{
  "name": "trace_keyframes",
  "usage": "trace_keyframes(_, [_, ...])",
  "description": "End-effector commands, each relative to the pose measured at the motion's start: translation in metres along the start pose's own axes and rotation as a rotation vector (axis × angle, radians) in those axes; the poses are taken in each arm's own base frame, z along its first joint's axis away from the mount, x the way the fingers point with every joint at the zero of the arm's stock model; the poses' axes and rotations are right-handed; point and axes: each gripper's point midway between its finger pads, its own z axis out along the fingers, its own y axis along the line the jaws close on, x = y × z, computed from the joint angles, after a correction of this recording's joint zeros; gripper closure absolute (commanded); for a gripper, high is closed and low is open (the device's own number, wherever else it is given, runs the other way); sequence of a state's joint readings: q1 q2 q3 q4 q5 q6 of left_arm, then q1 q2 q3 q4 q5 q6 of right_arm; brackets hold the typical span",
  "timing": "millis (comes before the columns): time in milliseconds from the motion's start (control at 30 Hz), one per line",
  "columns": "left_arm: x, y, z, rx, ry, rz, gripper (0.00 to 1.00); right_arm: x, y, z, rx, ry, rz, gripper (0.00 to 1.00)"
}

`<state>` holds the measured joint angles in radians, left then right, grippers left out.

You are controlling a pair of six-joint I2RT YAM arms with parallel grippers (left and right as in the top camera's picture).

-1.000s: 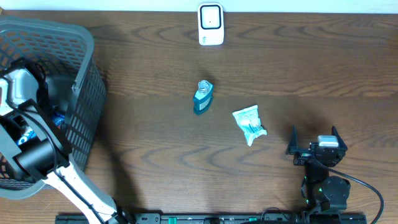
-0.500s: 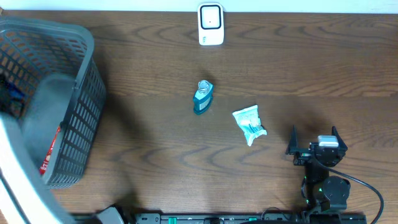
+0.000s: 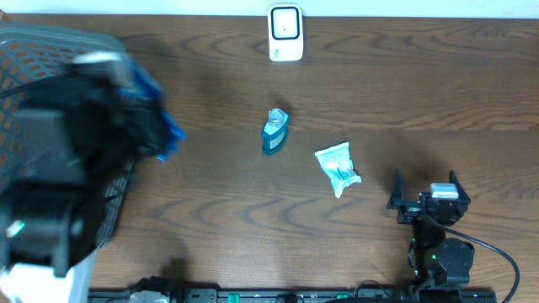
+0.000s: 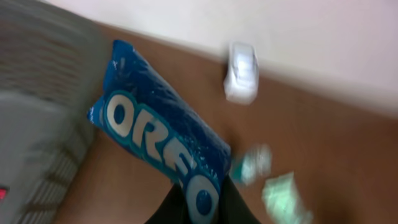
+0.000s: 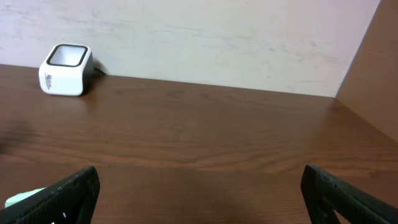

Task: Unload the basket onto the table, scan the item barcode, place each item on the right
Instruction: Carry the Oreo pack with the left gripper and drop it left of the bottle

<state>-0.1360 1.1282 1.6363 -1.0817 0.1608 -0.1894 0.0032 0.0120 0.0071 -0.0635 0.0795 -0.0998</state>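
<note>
My left gripper (image 4: 202, 208) is shut on one end of a blue Oreo pack (image 4: 161, 143), which hangs in the air beside the grey basket (image 4: 37, 124). From overhead the left arm is a dark blur above the basket, with the Oreo pack (image 3: 152, 114) showing blue at its right edge. The white barcode scanner (image 3: 285, 33) stands at the table's far edge, also seen as the scanner (image 4: 242, 71) ahead of the pack and the scanner (image 5: 65, 68) at the left. My right gripper (image 3: 425, 194) rests open at the front right, nothing between its fingers (image 5: 74, 193).
A teal bottle (image 3: 274, 131) lies mid-table, and a pale green packet (image 3: 338, 168) lies to its right, close to my right gripper. The grey basket (image 3: 59, 50) fills the left side of the table. A wall runs behind the scanner.
My left arm has risen out of the basket toward the camera and swung right, carrying the Oreo pack out over the basket's right rim. The right arm has not moved.
</note>
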Motion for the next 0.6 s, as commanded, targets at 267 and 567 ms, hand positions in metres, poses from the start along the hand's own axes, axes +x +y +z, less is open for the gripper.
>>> trace_keyframes(267, [0.121,-0.016,0.156,-0.008,0.433,0.283,0.93,0.0,0.001,0.0,-0.003,-0.001,-0.014,0.01])
trace_keyframes(567, [0.213,0.016,0.234,-0.096,0.65,0.19,0.83,0.0,0.001,0.0,-0.003,-0.001,-0.014,0.01])
